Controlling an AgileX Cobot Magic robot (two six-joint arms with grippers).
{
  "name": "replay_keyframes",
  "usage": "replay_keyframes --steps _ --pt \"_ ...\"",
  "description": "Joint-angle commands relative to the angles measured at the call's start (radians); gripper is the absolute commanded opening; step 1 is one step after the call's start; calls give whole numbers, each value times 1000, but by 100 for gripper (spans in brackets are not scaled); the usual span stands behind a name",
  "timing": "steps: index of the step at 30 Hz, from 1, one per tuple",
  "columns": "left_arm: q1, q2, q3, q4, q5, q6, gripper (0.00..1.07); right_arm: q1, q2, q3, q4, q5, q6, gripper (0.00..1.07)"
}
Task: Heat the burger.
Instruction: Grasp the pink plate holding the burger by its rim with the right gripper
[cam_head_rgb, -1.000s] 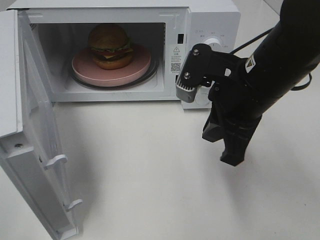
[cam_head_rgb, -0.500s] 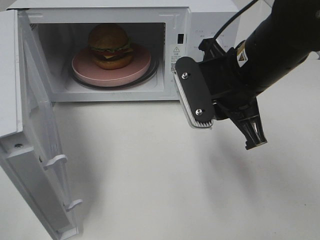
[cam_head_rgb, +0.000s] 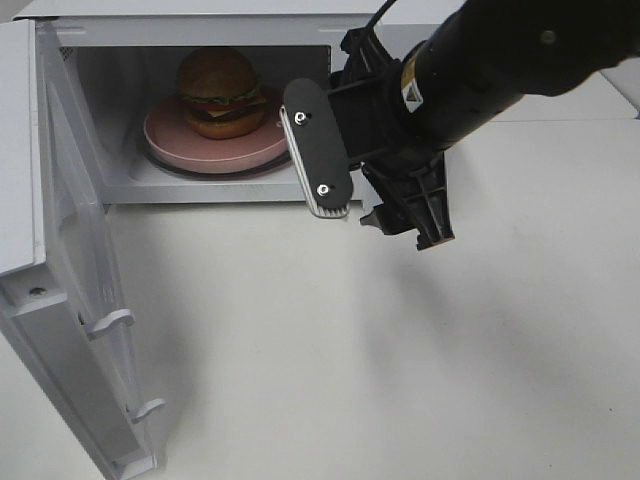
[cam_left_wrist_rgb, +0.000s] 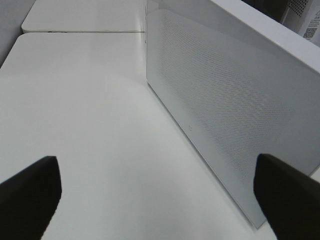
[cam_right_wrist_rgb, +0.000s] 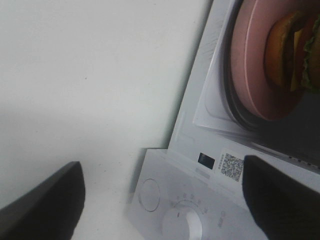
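The burger (cam_head_rgb: 220, 92) sits on a pink plate (cam_head_rgb: 190, 150) inside the open white microwave (cam_head_rgb: 420, 20). In the right wrist view the burger (cam_right_wrist_rgb: 287, 55) and the plate (cam_right_wrist_rgb: 255, 65) show through the opening. My right gripper (cam_head_rgb: 372, 185) hangs open and empty in front of the microwave's right side, covering the control panel, apart from the burger. Its fingers (cam_right_wrist_rgb: 45, 205) frame the dial (cam_right_wrist_rgb: 182, 225). My left gripper (cam_left_wrist_rgb: 160, 197) is open and empty beside a white dotted panel of the microwave (cam_left_wrist_rgb: 225, 100); the high view does not show it.
The microwave door (cam_head_rgb: 75, 300) stands swung out toward the front left, with its latch hooks (cam_head_rgb: 110, 323) sticking out. The white table (cam_head_rgb: 350, 370) stretches in front of the oven. A QR label (cam_right_wrist_rgb: 231, 164) sits on the oven's front frame.
My right gripper went from shut to open. It rose and swung left from the table's right side to the front of the control panel, turning as it went.
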Motion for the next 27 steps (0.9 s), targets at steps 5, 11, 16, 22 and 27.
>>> replay_keyframes --steps 5,11,16,22,27 --pt "6 -17 3 -9 -7 0 100 3 133 -136 -44 -10 26 86" --pt "6 -17 3 -9 -7 0 100 3 202 -207 -46 -19 34 85" --pt "6 -17 3 -9 -7 0 100 3 258 -254 -45 -41 42 84" --pt "6 -17 3 -9 -7 0 100 14 348 -355 -46 -36 86 83" --pt "6 -17 3 -9 -7 0 100 14 411 -420 -45 -35 97 83"
